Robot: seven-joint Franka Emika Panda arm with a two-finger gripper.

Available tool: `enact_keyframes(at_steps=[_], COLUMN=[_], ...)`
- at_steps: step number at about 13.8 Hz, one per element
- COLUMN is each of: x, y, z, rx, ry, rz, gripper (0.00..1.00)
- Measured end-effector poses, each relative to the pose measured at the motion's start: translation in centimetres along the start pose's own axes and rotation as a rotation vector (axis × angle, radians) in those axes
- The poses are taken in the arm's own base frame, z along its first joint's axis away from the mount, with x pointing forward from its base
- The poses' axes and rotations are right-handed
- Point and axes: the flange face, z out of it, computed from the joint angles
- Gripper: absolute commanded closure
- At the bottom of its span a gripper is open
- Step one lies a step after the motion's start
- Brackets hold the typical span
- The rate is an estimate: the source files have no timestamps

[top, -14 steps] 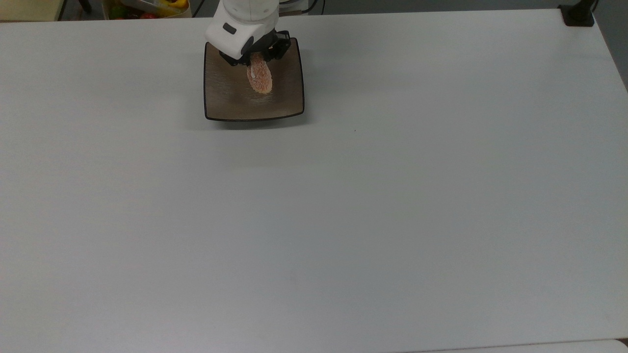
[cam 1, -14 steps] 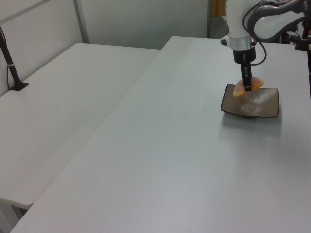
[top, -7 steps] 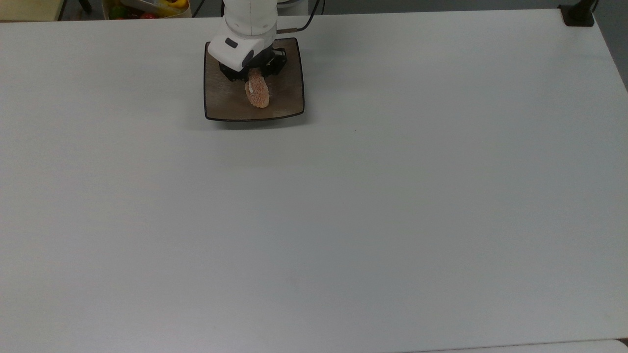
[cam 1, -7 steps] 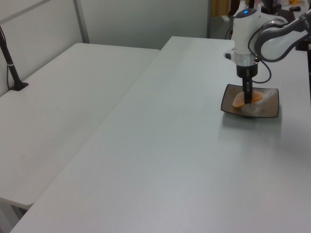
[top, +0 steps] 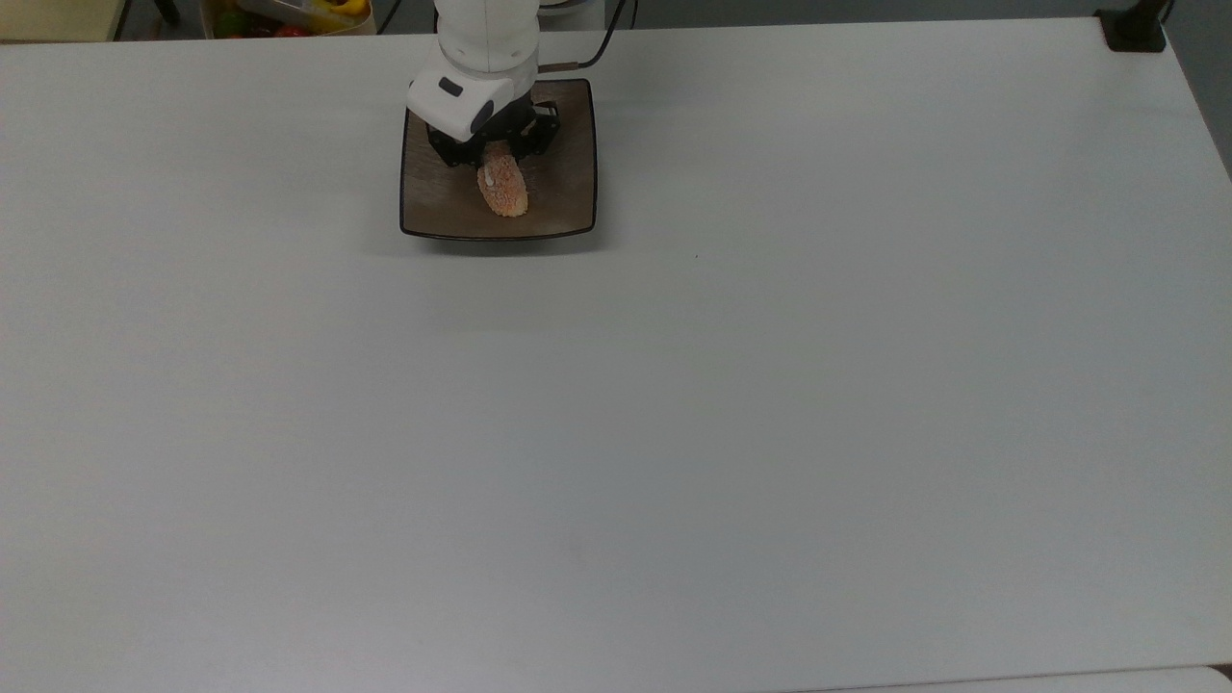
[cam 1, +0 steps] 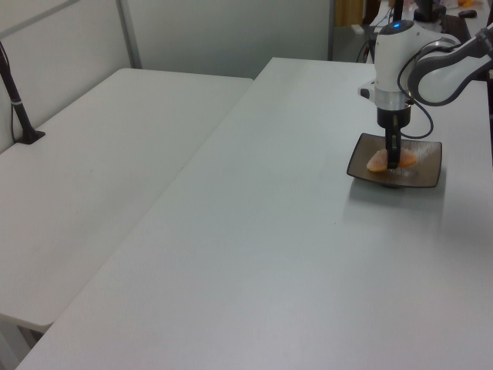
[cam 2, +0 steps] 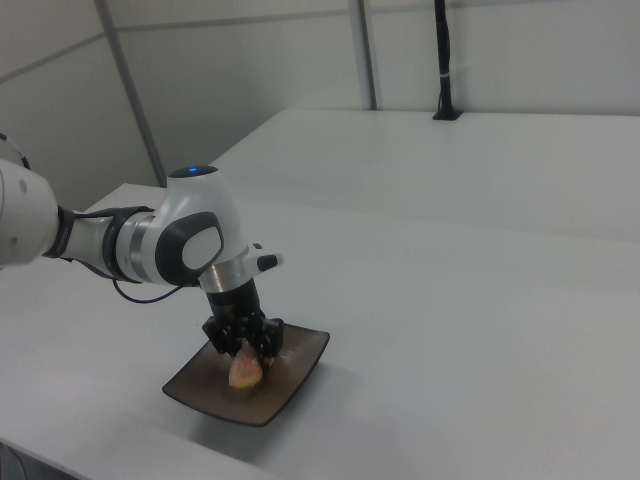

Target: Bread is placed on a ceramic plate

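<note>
Orange-pink and speckled with a sugary-looking crust, the bread [top: 502, 191] looked like a light, soft roll, one that a hard squeeze would probably dent and whose crumbly coating would likely shed under rubbing. Its oval shape suggested that the sensible hold was across the narrow width near one end or the middle, with gentle pressure only; the long axis offered nothing for two fingers to span.

That was roughly how the gripper [top: 489, 160] had it. In the top view the dark fingers sat at the roll's upper end, close together with the bread between them, and the judgement was that they were opening to release it. Most of the roll stuck out below the fingers toward the top view's bottom edge. In the left view the fingers crossed the roll [cam 1: 380, 160] near its middle, with orange showing on both sides. In the right view the bread [cam 2: 245, 370] hung just under the gripper [cam 2: 242, 345], tilted with its lower end toward the dish.

The bread lay within the bounds of the ceramic plate [top: 563, 202], about central on the glossy brown surface. Whether its underside touched the plate [cam 2: 295, 375] or sat a shade above it could not be told.
</note>
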Motion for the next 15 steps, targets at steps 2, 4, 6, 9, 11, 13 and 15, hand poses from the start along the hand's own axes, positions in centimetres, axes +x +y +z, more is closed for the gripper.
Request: enact_keyframes(at_steps=[2,4,6,9,11,13,15], x=[-0.1,-0.2,-0.2,-0.2,-0.2,0.1,1.0], y=[-0.1,-0.1,-0.1,-0.1,-0.1,0.1,0.5], z=[0.2,0.4,0.4,0.4,0.4,-0.4,-3.2], rx=[0.001,0.002,0.002,0.002,0.002,-0.002,-0.012], ry=[-0.005,-0.008,-0.008,-0.008,-0.008,0.009,0.048], rz=[-0.001,-0.001,-0.001,-0.001,-0.001,0.011,0.070], gripper=[0.30,0.04,0.00,0.00,0.00,0.00,0.00])
